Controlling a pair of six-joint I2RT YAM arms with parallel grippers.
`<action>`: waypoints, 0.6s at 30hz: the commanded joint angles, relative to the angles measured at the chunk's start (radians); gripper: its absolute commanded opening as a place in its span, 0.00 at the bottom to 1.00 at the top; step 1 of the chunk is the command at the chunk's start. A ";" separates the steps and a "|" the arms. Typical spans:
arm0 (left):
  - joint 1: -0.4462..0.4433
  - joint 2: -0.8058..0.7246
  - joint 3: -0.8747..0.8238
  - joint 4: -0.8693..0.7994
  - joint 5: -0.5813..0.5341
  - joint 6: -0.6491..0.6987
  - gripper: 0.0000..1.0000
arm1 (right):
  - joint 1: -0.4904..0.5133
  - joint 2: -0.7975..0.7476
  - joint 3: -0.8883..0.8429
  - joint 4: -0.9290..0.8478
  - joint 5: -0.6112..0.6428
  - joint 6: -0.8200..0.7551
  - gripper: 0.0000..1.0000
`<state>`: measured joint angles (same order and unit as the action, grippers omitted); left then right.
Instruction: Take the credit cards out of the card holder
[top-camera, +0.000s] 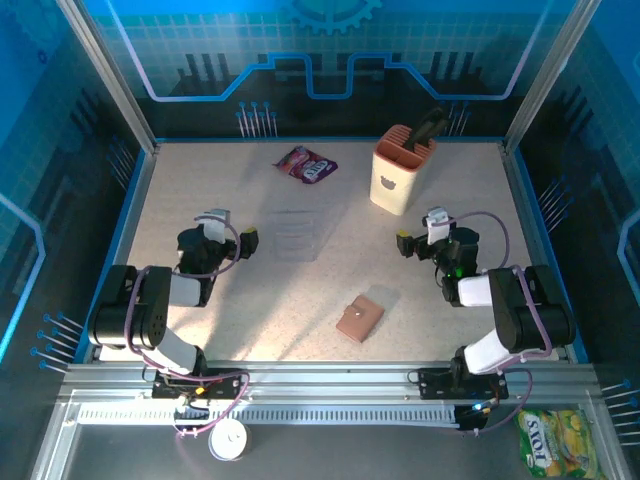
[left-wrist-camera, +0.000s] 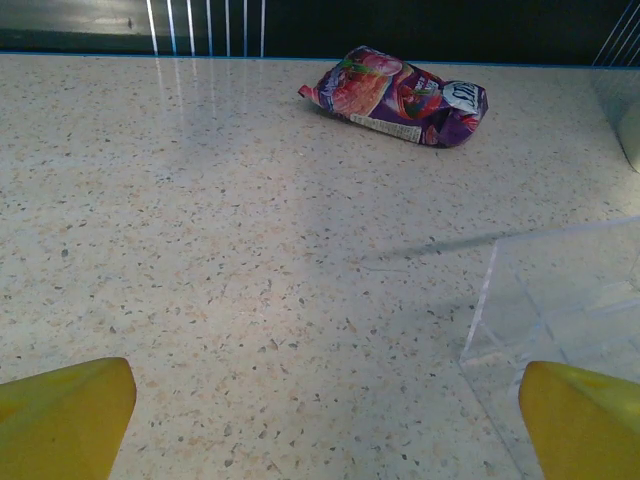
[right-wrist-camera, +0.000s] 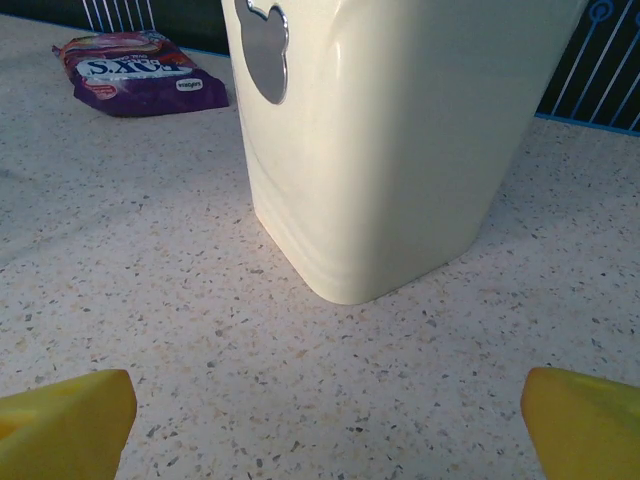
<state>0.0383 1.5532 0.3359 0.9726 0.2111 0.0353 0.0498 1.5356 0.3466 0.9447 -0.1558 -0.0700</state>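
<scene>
- We see the card holder (top-camera: 360, 320) lying flat and folded shut on the counter (top-camera: 200, 180), close to the near edge and a little toward the right edge, between the two arm bases.
- It is a small tan-brown leather piece, turned at a slight angle to the near edge, with nothing touching it.
- The left end effector (top-camera: 249, 240) sits low over the counter on the side of the left edge, well apart from the card holder.
- In the left wrist view its yellow fingers (left-wrist-camera: 60, 420) stand spread wide, released, with bare counter between them.
- A clear plastic tray (top-camera: 295, 232) lies just beside the left end effector toward the middle of the counter; in the left wrist view its corner (left-wrist-camera: 560, 300) reaches in by the right-hand finger.
- The right end effector (top-camera: 403, 244) sits on the side of the right edge, also well apart from the card holder.
- Its yellow fingers (right-wrist-camera: 60, 420) are likewise spread wide and released, holding nothing.
- A peach-coloured caddy (top-camera: 402, 170) stands upright near the far edge, straight ahead of the right end effector, with a dark tool (top-camera: 430, 128) sticking out of its top.
- A purple snack packet (top-camera: 306, 164) lies by the far edge, left of the caddy and apart from it.
</scene>
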 joint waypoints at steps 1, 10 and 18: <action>0.012 0.002 0.025 -0.004 0.040 0.005 0.99 | -0.021 0.002 0.020 -0.001 -0.032 0.006 1.00; 0.015 0.001 0.027 -0.008 0.041 0.003 0.99 | -0.037 0.004 0.034 -0.021 -0.050 0.022 1.00; 0.014 0.001 0.023 -0.002 0.037 0.003 0.99 | -0.037 0.004 0.033 -0.020 -0.051 0.022 1.00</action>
<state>0.0387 1.5532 0.3393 0.9699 0.2188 0.0330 0.0292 1.5356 0.3561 0.9245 -0.1921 -0.0586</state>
